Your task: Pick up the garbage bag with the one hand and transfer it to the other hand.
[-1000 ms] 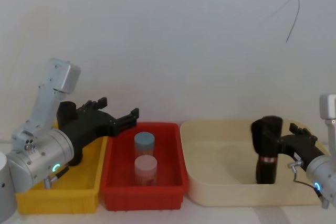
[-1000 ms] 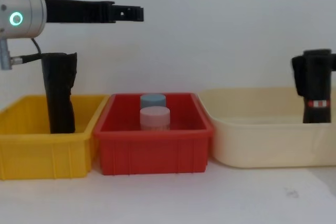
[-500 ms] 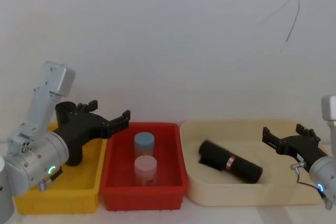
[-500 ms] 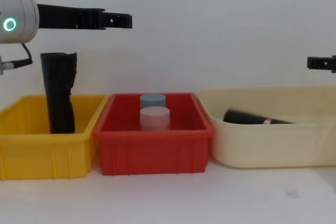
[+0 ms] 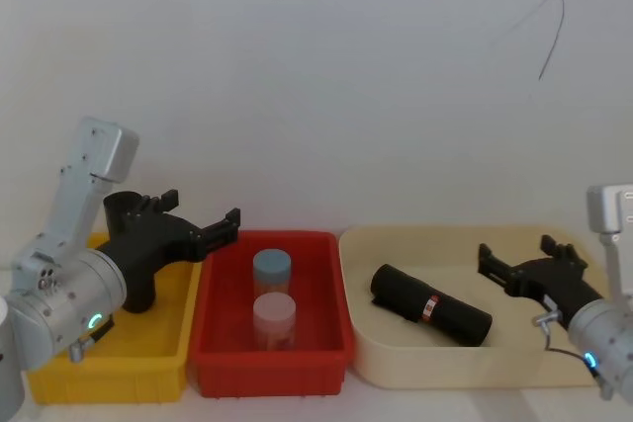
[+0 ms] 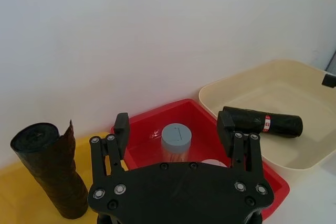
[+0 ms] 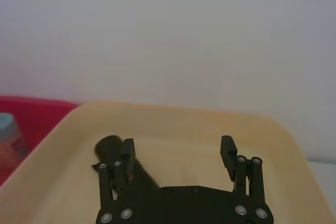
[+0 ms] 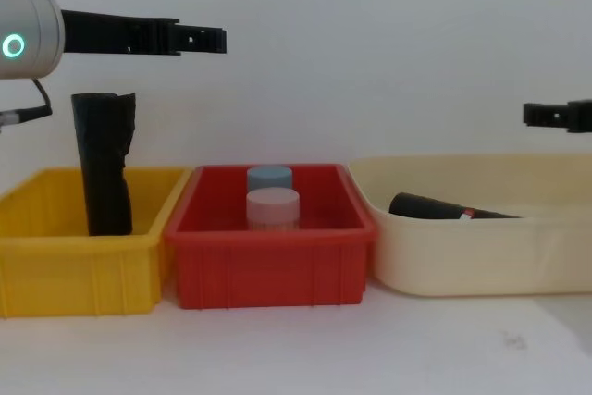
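1. Head view is showing the garbage bag (image 5: 406,294) lying loose in the cream tray (image 5: 396,375).
2. The right hand (image 5: 514,249) is hovering just beside it, fingers spread, empty; the left hand (image 5: 202,207) is hanging released above the yellow bin (image 5: 109,382).
3. Gripping across the roll's middle is probably leaving an end free for handover.
4. Its red-and-white label (image 6: 266,123) is carrying print too small to read.

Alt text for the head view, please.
The garbage bag lies on its side in the cream tub, the open right hand hovering to its right. The open left hand hangs above the yellow bin and red bin.
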